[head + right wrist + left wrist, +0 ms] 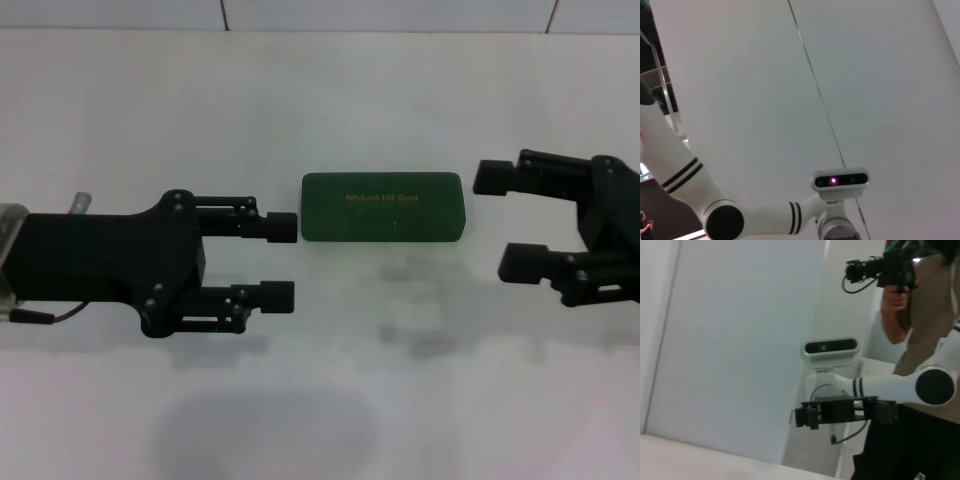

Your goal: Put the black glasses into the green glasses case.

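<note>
Seemingly the job is either finished or not begun, and the pictures do not settle which. The green glasses case lies closed on the white desk, lid down with its small gold lettering facing up, midway between the two arms. The black glasses are nowhere in sight: not on the desk, not in either hand. They may lie inside the shut case, but that is a guess.

The left hand hovers just beside the case's left end, fingers spread apart and holding nothing. The right hand sits a little off the case's right end, likewise spread and empty.

If the glasses are inside, nothing is left to do; if not, they must be found and the case opened first.
</note>
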Controlling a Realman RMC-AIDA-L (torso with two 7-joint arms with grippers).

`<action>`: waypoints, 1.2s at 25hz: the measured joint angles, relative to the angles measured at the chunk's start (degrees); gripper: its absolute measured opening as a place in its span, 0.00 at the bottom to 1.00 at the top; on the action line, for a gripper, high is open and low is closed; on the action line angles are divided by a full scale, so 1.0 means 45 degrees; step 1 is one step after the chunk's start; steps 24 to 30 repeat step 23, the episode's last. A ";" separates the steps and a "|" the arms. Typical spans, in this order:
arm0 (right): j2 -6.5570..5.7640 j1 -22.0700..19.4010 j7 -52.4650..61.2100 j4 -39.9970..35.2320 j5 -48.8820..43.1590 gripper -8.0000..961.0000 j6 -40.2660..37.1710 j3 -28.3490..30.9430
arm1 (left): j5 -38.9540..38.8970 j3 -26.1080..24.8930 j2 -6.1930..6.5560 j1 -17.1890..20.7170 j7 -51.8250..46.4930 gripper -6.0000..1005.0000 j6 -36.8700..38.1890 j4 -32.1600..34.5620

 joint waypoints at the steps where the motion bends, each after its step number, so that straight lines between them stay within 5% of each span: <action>1: 0.0004 0.0038 0.0001 0.0088 0.0002 0.87 0.0079 -0.0051 | 0.0147 -0.0162 -0.0004 -0.0033 0.0027 0.65 0.0001 -0.0153; 30: -0.0041 0.0135 -0.0025 0.0748 -0.0085 0.88 0.0668 -0.0456 | 0.0408 -0.0342 0.0004 0.0092 0.0063 0.65 0.0035 -0.0678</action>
